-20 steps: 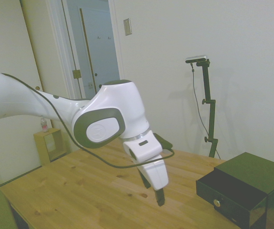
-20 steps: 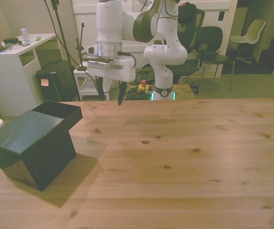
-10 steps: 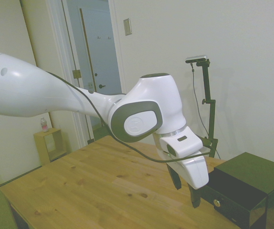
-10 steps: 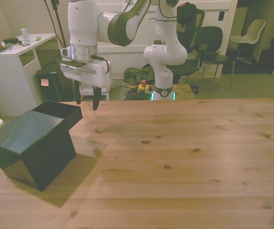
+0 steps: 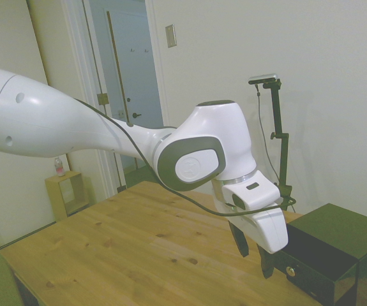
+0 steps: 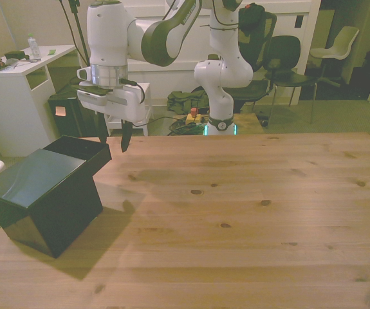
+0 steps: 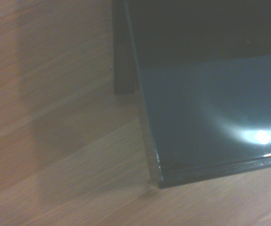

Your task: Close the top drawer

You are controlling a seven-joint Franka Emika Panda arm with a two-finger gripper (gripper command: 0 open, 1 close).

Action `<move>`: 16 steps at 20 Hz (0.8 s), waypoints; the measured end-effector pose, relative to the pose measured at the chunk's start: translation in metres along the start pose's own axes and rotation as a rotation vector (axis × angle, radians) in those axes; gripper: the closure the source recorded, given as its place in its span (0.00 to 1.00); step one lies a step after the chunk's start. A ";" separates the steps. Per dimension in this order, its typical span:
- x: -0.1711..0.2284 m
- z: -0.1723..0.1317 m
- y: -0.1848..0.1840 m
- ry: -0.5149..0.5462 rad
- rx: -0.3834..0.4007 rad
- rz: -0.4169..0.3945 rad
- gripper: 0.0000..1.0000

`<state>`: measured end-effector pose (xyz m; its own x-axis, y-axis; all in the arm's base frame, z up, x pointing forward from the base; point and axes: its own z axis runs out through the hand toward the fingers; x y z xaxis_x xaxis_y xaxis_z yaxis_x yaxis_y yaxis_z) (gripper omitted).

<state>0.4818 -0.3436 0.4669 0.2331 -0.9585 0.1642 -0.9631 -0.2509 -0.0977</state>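
Side view: gripper (image 5: pixel 254 252) with fingers parted, gripping nothing, hangs just beside the pulled-out top drawer (image 5: pixel 304 262), at its 9 o'clock; brass knob (image 5: pixel 290 271) visible.

Behind your wooden table (image 6: pixel 249 212) you have a white desk (image 6: pixel 17 90) at the front view's left, with a small bottle (image 6: pixel 34 46) on it, and dark chairs (image 6: pixel 281 61) farther back.

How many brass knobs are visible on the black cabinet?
1. The brass knob sits on the front of the pulled-out top drawer, just beside the gripper. Lower knobs may be hidden below the side view's edge; the front view shows none.
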 end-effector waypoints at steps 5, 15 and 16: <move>0.006 -0.002 0.000 0.008 0.005 -0.002 1.00; 0.033 0.010 0.002 -0.005 0.006 0.035 1.00; 0.036 0.010 0.001 -0.007 0.009 0.038 1.00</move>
<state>0.4905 -0.3794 0.4629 0.1975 -0.9683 0.1530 -0.9700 -0.2156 -0.1125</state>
